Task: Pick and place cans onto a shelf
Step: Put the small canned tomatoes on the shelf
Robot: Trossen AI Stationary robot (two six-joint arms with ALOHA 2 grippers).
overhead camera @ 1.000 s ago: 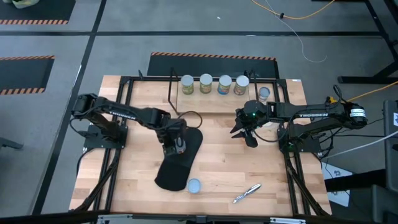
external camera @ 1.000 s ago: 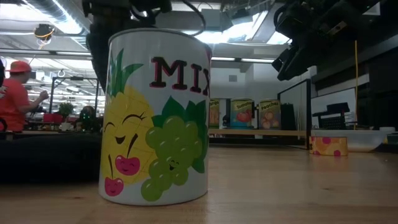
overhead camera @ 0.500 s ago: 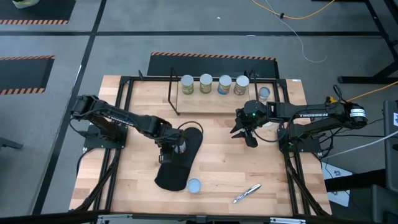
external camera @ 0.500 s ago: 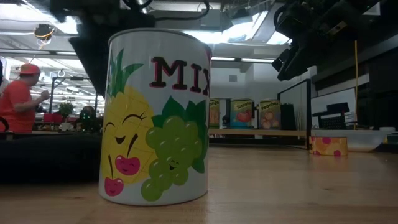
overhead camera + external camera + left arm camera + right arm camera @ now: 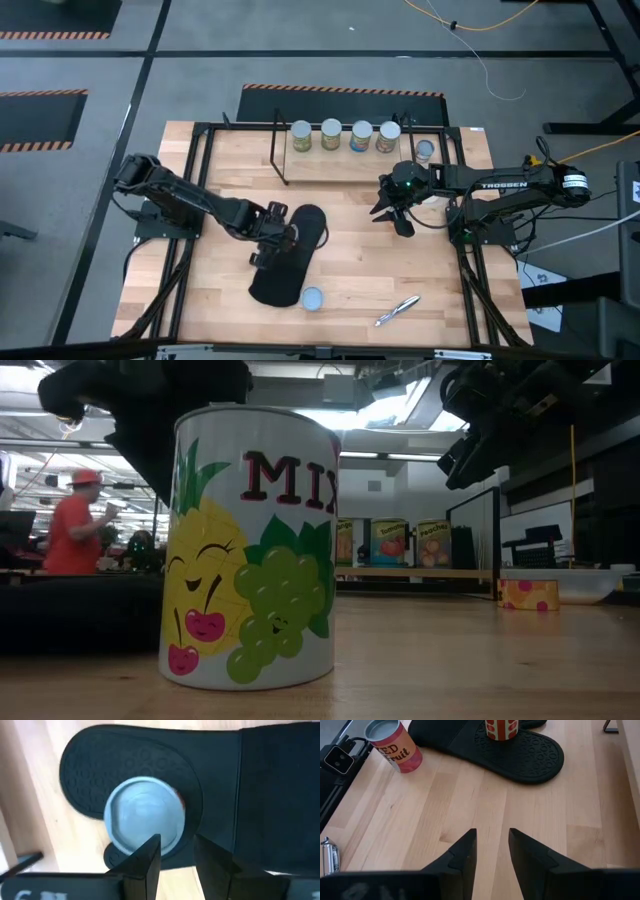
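Over the black mat (image 5: 290, 255), the left gripper (image 5: 176, 857) hovers just above a blue-topped can (image 5: 144, 815) standing there, fingers slightly parted, pinching nothing. Four cans (image 5: 343, 135) line the shelf (image 5: 340, 165); another can (image 5: 312, 298) stands by the mat's near end. Right of centre, the right gripper (image 5: 491, 851) waits above bare table (image 5: 360, 270), fingers apart and empty.

Four labelled cylindrical cans (image 5: 343, 136) stand upright in a row on the low black-rod, wooden-board shelf (image 5: 345, 168), a fifth pale-blue-topped can (image 5: 425, 150) just beside it.
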